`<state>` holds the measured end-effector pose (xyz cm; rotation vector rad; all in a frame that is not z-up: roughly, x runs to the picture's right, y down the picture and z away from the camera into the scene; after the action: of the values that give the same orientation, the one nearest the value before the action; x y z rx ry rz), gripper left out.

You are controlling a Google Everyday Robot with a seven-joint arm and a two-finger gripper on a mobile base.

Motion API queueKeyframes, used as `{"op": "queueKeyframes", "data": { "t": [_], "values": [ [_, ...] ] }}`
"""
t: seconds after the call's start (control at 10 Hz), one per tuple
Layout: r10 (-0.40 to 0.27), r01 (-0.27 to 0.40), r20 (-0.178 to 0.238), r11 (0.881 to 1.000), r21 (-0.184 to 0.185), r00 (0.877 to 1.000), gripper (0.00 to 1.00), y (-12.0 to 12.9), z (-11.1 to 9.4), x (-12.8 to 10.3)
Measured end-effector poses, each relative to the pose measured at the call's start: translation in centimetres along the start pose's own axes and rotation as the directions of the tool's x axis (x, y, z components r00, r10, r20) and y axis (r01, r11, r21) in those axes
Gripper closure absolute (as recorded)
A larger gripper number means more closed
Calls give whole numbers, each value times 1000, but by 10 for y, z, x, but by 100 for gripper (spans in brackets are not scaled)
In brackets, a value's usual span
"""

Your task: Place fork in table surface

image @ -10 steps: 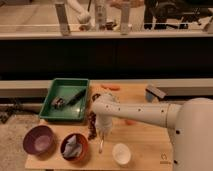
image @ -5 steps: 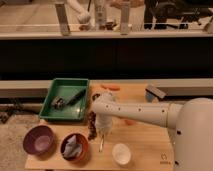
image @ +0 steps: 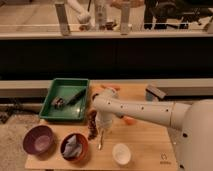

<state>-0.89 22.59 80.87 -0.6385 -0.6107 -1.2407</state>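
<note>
My gripper point(image: 102, 128) hangs from the white arm over the left middle of the light tan table surface point(image: 145, 142). It is shut on the fork point(image: 100, 141), a slim silvery utensil that hangs almost upright below the fingers. The fork's lower tip is at or just above the wood, between the brown bowl and the white bowl. I cannot tell whether the tip touches the table.
A green tray point(image: 56, 111) with a black-handled tool point(image: 76, 96) lies at the back left. A purple bowl point(image: 38, 139), a brown bowl with grey cloth point(image: 74, 146) and a white bowl point(image: 121, 153) stand along the front. A dark reddish item point(image: 92, 125) lies next to the gripper.
The gripper with the fork has risen slightly. Nothing else has moved.
</note>
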Motion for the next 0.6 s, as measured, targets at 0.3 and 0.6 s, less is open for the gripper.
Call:
{"op": "queueKeyframes", "data": {
  "t": [0.3,0.6],
  "values": [
    [6,-6,3,1000,-1,1000,100,2,-16,1],
    [-1,1,4,1000,-14,1000,100,4,-40,1]
  ]
}}
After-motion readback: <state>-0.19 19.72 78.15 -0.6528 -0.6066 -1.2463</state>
